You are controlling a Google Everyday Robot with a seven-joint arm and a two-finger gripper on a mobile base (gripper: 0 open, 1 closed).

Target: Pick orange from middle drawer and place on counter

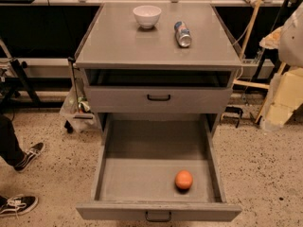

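The orange (183, 179) lies on the floor of the middle drawer (156, 174), near its front right corner. The drawer is pulled fully open, and its dark bar handle (158, 216) shows at the bottom edge. The counter (118, 41) is the grey top of the cabinet, above and behind the drawer. My gripper is in view. It is the pale blurred shape (292, 34) at the right edge, well away from the orange.
A white bowl (147, 16) and a silver-blue can (182, 34) lying on its side sit at the back of the counter. The upper drawer (158, 98) is shut. A person's shoes (21, 174) are at the left. Yellowish boards (284, 100) lean at the right.
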